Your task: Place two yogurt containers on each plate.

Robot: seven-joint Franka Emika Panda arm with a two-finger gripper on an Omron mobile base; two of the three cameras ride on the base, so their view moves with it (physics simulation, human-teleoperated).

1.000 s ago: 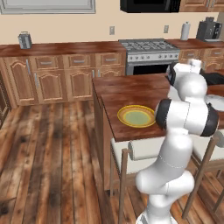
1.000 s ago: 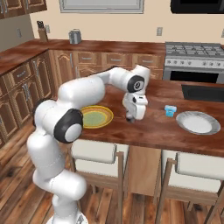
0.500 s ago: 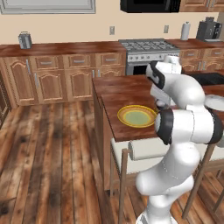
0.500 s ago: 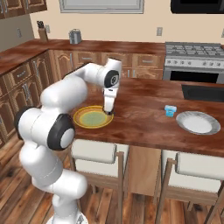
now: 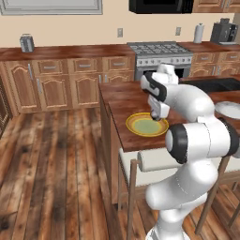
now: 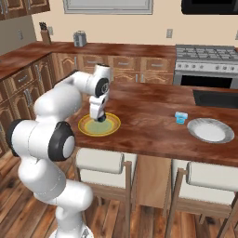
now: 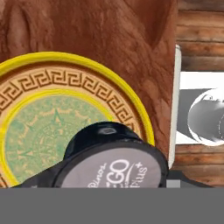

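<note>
From where I stand, the white arm reaches down over the dark reddish wooden table (image 6: 153, 116), and its pincer (image 6: 98, 117) hangs just above the round plate with the yellow rim and greenish patterned centre (image 6: 99, 125), which lies near the table's front edge. Looking along the hand, a small dark navy yogurt cup with a pale grey printed lid (image 7: 111, 162) sits between the two fingers, which are clamped on its sides, and the cup hovers over the near part of that yellow-rimmed plate (image 7: 52, 109). I cannot tell whether the cup's base touches the plate. Further along the table, well apart from the arm, a round white-grey plate (image 6: 210, 130) rests flat, and a tiny light-blue translucent yogurt cup (image 6: 181, 118) stands just beside its rim, on the bare wood. From the other side, the yellow-rimmed plate (image 5: 147, 125) shows partly behind the pincer (image 5: 158, 118), and the edge of the white-grey plate (image 5: 228, 108) peeks past the robot's arm.
</note>
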